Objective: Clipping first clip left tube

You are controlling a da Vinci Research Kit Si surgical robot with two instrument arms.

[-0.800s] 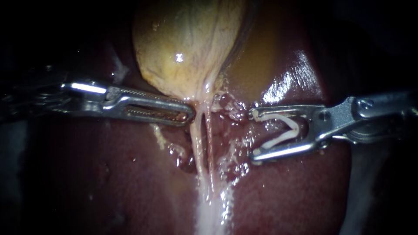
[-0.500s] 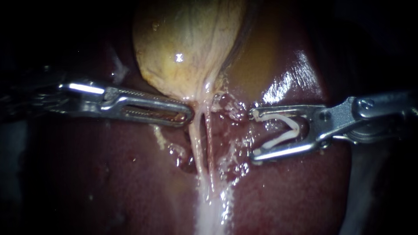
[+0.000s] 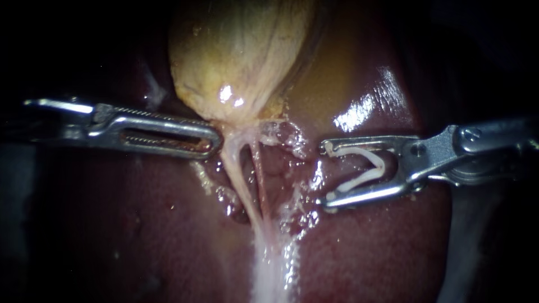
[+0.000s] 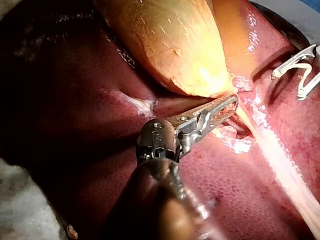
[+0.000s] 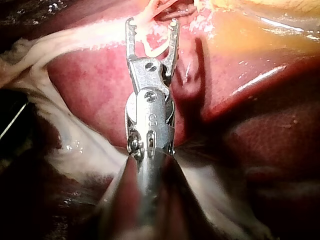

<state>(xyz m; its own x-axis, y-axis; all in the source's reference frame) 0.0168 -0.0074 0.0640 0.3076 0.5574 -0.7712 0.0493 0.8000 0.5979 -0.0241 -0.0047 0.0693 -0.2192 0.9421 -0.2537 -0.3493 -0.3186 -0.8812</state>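
The yellow gallbladder (image 3: pixel 241 50) hangs over the dark red liver (image 3: pixel 140 224). Two tubes run down from its neck: the pale left tube (image 3: pixel 240 177) and a thinner reddish right tube (image 3: pixel 261 179), with a small gap between them. My left instrument (image 3: pixel 213 140) is shut on the gallbladder's neck and holds it out to the left; the left wrist view shows its jaws (image 4: pixel 231 101) at the gallbladder's (image 4: pixel 170 40) lower edge. My right instrument (image 3: pixel 324 174) stands to the right of the tubes, apart from them, its jaws spread around a white V-shaped clip (image 3: pixel 383 165). In the right wrist view its jaws (image 5: pixel 152 24) point at the tubes.
A pale white band of tissue (image 3: pixel 269 269) continues down from where the tubes meet. Raw, wet tissue (image 3: pixel 286 134) lies between the right tube and the clip. Whitish fatty strands (image 5: pixel 75 150) cross the liver (image 5: pixel 100 85) beside my right instrument's shaft.
My left instrument has drawn back to the left with the gallbladder's neck. The tubes now slant and stand further apart. The right instrument has not moved.
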